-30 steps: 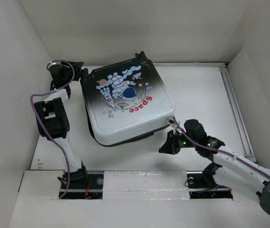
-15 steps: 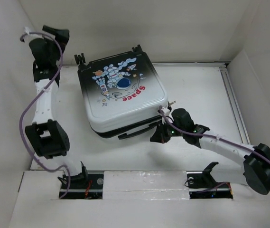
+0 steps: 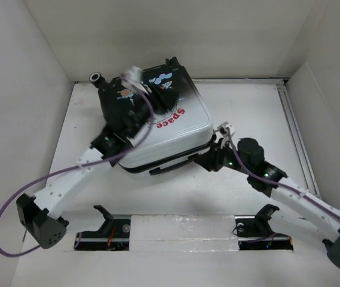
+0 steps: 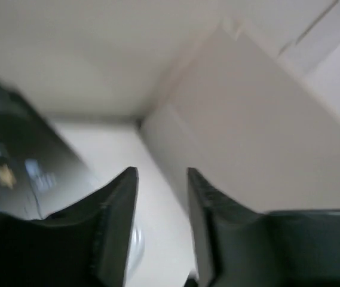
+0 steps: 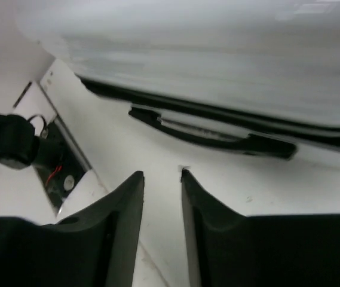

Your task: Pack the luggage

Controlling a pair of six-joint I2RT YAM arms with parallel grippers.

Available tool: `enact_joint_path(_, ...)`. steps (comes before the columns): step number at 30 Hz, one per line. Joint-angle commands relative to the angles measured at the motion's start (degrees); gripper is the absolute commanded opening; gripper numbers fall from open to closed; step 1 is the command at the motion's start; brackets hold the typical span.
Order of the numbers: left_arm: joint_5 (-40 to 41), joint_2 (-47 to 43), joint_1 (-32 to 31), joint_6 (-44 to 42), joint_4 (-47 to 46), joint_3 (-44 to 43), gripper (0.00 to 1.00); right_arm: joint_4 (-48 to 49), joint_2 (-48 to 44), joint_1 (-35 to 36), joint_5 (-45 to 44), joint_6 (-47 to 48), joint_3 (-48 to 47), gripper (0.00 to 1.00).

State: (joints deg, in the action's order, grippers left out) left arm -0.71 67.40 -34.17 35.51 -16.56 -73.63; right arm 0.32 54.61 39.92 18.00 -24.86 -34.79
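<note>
The luggage (image 3: 181, 128) lies shut and flat at the back middle of the table, its astronaut print and red "Space" word facing up. My left gripper (image 3: 158, 95) is blurred above the black back part of the lid, open and empty. In the left wrist view (image 4: 162, 171) it faces the back wall corner, with the dark shell (image 4: 14, 155) at its left. My right gripper (image 3: 210, 160) is held above the table at the suitcase's front right corner. In the right wrist view (image 5: 161, 174) it is slightly open and empty, just short of the black side handle (image 5: 211, 134) under the white shell (image 5: 217, 54).
White walls enclose the table on the left, back and right. A rail (image 3: 295, 137) runs along the right side. The arm base mounts (image 3: 110, 227) sit at the near edge. A black suitcase wheel (image 3: 96, 78) sticks out at the back left.
My left arm swung from the back left corner to above the suitcase lid. The suitcase turned and shifted toward the back. My right gripper stayed at its front right corner.
</note>
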Motion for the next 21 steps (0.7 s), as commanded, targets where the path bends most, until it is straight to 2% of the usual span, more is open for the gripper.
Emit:
enact_joint_path(1,11.0,-2.3,-15.5,-4.9,-2.0,11.6,0.30,-4.8,-8.7,-2.8,-9.1,0.7,-1.2,0.40)
enact_joint_path(2,14.5,-2.4,-19.9,-5.6,-2.9,14.0,0.26,-7.0,-9.8,-4.0,-10.3,2.2,-1.9,0.44)
enact_joint_path(3,22.9,-2.4,-24.3,-5.6,-3.0,15.8,0.25,-7.5,-10.5,-6.8,-11.3,2.2,-2.5,0.48)
enact_joint_path(4,27.1,-1.0,-32.3,-5.6,-3.0,18.9,0.25,-7.5,-10.5,-8.4,-11.3,3.1,-2.5,0.51)
enact_joint_path(7,36.6,3.2,-41.1,-1.9,-3.4,24.0,0.25,-6.7,-8.4,-15.2,-7.4,5.4,-3.9,0.51)
enact_joint_path(9,38.3,4.9,-42.5,2.0,-4.3,26.8,0.26,-1.8,-4.6,-18.9,-3.4,6.0,-3.9,0.49)
enact_joint_path(10,37.1,5.5,-42.5,5.5,-5.3,28.4,0.27,0.0,-3.4,-23.3,2.2,6.0,-3.9,0.49)
enact_joint_path(12,36.4,7.9,-42.5,6.7,-8.3,33.2,0.30,4.2,-0.1,-27.2,7.2,5.1,-3.9,0.48)
enact_joint_path(13,35.5,9.0,-42.5,8.4,-8.3,34.2,0.31,9.1,1.0,-30.7,8.9,3.6,-3.9,0.51)
enact_joint_path(15,34.7,11.3,-43.3,9.3,-9.9,35.4,0.33,12.7,5.4,-34.4,12.4,-1.6,-3.3,0.65)
enact_joint_path(16,34.7,11.8,-44.1,9.3,-9.9,36.0,0.33,13.7,6.8,-36.0,14.0,-3.5,-3.3,0.69)
enact_joint_path(18,38.5,12.7,-45.7,9.3,-9.9,36.7,0.34,18.7,10.6,-38.8,13.3,-9.2,-2.4,0.78)
enact_joint_path(21,39.7,14.1,-46.2,10.3,-11.0,37.8,0.38,24.4,15.3,-39.4,12.8,-13.6,-1.2,0.83)
